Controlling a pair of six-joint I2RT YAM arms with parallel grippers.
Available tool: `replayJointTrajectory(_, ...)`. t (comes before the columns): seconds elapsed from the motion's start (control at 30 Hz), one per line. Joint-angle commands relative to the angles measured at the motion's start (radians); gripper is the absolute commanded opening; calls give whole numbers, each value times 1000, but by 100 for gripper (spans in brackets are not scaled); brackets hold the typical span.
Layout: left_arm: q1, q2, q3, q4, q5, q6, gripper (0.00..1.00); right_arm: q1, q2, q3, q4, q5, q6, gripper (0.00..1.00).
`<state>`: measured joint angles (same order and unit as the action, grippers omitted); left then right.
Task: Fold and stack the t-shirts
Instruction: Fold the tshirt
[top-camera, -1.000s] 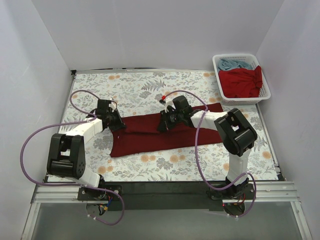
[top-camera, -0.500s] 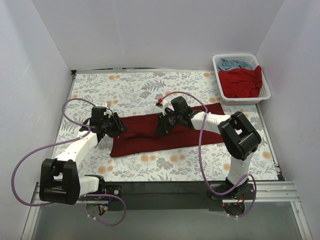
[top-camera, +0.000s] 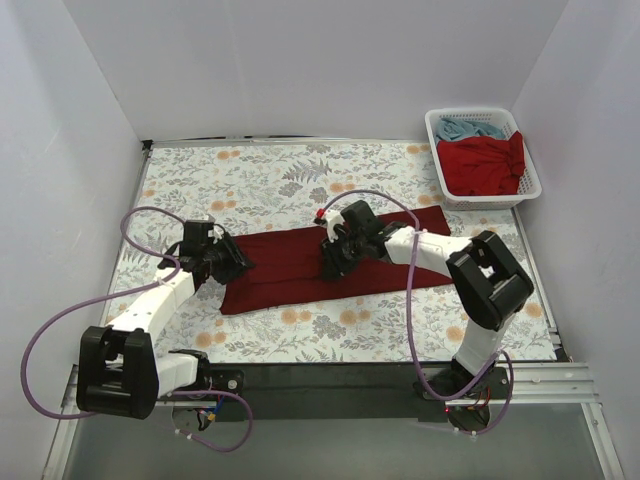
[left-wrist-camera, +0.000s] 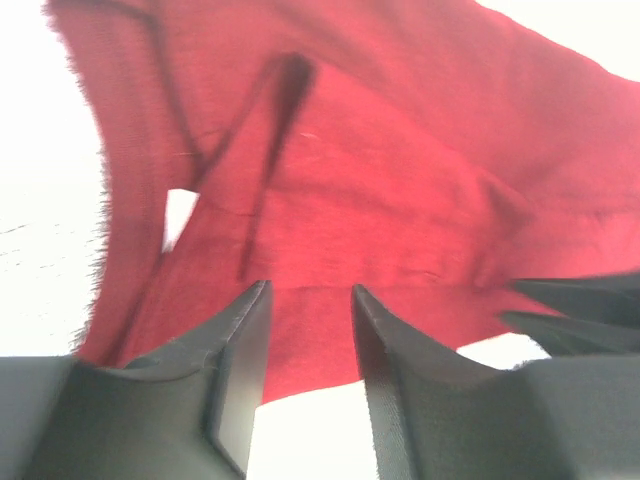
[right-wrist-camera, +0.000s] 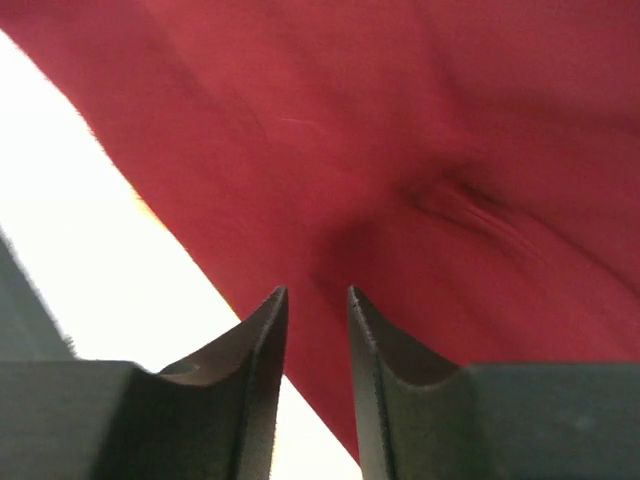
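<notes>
One maroon shirt (top-camera: 285, 272) lies as a long flat band across the middle of the table cloth (top-camera: 280, 180). Its long axis runs left to right, and the right end sits a little farther from the arm bases than the left end.

Your left gripper (top-camera: 232, 264) is at the band's left end. In its wrist view the fingers stand narrowly parted with nothing between them, and the shirt's left edge lies off to the left of the tips.

Your right gripper (top-camera: 333, 265) is low over the band near mid-length. Its fingers are also slightly apart and not visibly pinching, with cloth just beyond them. The band's right end lies bare, off to that gripper's right.

You will likely pull the band's left end toward the far left next. The left arm is the one already at an end, while the right arm sits near mid-length.

The red shirt (top-camera: 485, 165) and the blue shirt (top-camera: 468, 128) are in the basket (top-camera: 480, 112) at the far right corner, well apart from both grippers.
</notes>
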<state>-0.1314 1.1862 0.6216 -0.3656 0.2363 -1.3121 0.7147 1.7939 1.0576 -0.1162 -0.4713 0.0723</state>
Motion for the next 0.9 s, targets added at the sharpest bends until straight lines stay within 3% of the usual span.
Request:
replayJointTrajectory(0.0, -2, 7, 47, -70, -136, -91, 35, -26, -118, -16, -80, 295, -42, 39)
replayJointTrajectory(0.2, -1, 78, 38, -114, -224, -188, 20, -96, -206, -109, -158, 549, -13, 43)
replayJointTrajectory(0.37, 6, 156, 27, -108, -268, -220, 15, -169, -268, -218, -165, 580, 12, 43)
replayJointTrajectory(0.47, 22, 239, 46, -87, -310, -231, 15, -176, -255, -234, -197, 563, 9, 43)
replayJointTrajectory(0.63, 39, 441, 179, -90, -334, -216, 14, -175, -235, -272, -260, 367, 55, 43)
replayJointTrajectory(0.87, 41, 743, 574, -114, -348, -103, 18, -5, -257, -303, -296, 186, 176, 43)
